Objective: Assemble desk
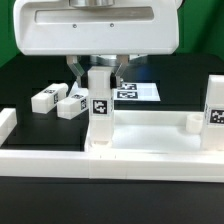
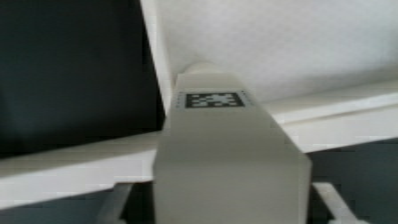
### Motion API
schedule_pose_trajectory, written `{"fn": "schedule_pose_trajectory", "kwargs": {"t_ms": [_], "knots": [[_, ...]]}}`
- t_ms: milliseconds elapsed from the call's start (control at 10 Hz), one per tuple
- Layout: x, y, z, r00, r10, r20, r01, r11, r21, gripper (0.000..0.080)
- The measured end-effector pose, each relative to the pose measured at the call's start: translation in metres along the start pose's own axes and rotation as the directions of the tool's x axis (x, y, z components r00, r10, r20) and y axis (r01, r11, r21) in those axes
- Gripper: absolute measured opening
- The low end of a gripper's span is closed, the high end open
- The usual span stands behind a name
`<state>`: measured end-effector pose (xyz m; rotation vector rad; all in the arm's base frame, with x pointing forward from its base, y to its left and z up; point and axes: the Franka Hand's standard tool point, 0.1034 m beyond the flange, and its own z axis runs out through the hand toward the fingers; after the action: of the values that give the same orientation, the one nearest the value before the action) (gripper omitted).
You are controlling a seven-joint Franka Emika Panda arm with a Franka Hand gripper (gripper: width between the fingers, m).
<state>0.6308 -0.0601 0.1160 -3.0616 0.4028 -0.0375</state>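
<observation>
Seating a leg (image 1: pixel 100 112) upright at the corner of the desk panel (image 1: pixel 150 135) toward the exterior view's left, tag facing the camera. Probably mid-insertion or twist-in, judging by the upright pose and base contact; cannot confirm full seating from either view. Gripped near its top by the gripper (image 1: pixel 97 72), closed down onto the leg's sides, nothing else in the grasp. Looking down the leg (image 2: pixel 222 160) in the wrist view: tag visible on its face, base hidden by the leg's own body. To do it well: keep the leg square to the panel, press straight down while turning, avoid side load (risk of cocking in the socket or dragging the panel), check for lean before letting go. Second leg (image 1: pixel 215 110) already standing at the panel's corner on the exterior view's right; short stub (image 1: pixel 190 122) just beside it, unclear what. Outer loose leg (image 1: pixel 45 97) and inner loose leg (image 1: pixel 72 103) lying side by side on the black table (image 1: pixel 25 85) beyond the panel. Marker board (image 1: pixel 135 92) flat behind the gripper. Border bar (image 1: pixel 40 160) along the near edge.
</observation>
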Motion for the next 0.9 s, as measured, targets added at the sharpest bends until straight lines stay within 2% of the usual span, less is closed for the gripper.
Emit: {"fn": "schedule_pose_trajectory", "kwargs": {"t_ms": [300,500,800,900], "knots": [[0.0009,0.0018,0.0007,0.967,0.254,-0.002,-0.254,0.967,0.003,0.0291],[0.0010,0.0030,0.0009,0.900,0.436,-0.002,-0.436,0.900,0.002,0.0291],[0.0011,0.0039,0.0011,0.785,0.619,-0.001,-0.619,0.785,0.004,0.0291],[0.0011,0.0040,0.0011,0.773,0.634,0.000,-0.634,0.773,0.004,0.0291]]}}
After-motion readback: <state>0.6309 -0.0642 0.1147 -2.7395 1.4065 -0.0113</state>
